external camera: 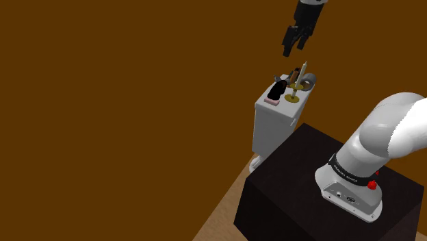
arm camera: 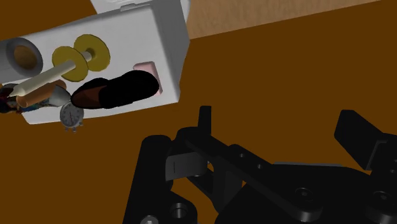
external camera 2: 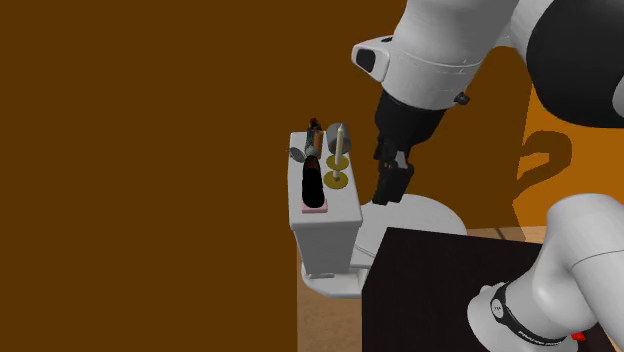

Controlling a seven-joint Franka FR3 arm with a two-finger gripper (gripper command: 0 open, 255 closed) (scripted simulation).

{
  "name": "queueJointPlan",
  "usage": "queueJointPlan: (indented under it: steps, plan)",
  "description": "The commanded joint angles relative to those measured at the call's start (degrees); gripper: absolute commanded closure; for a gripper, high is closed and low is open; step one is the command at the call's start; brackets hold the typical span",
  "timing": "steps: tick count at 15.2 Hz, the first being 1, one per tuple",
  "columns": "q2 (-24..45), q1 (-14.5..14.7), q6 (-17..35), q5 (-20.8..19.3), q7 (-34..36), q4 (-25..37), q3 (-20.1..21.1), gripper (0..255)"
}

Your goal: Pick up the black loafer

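While the pincer (external camera: 294, 46) hung high in the air, its two black fingers (arm camera: 205, 124) were spread wide with nothing between them. It pointed down, a bit tilted, at the end of the white arm (external camera 2: 440, 50), which bent over from the stand (external camera: 294, 185). Well apart from it, the black loafer (external camera: 277, 90) lay on a pink pad (arm camera: 146, 66) on top of a white tank (external camera: 270, 130), just beside a pale candle (arm camera: 44, 79), gold holders (arm camera: 89, 54) and a little clock (arm camera: 71, 116).

No legible txt — print on arm's black band (external camera: 347, 177) too small.
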Motion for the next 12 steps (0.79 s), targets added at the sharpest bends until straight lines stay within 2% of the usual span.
queueJointPlan:
  steps: [1,7,12]
  plan:
    - [1.9,-0.7,2.5,-0.7,-2.5,-0.3,-2.5,0]
    - [9.8,-2.2,10.3,-1.5,-9.7,0.1,-9.6,0]
    - [18.3,-2.7,16.3,0.0,-16.4,2.6,-15.4,0]
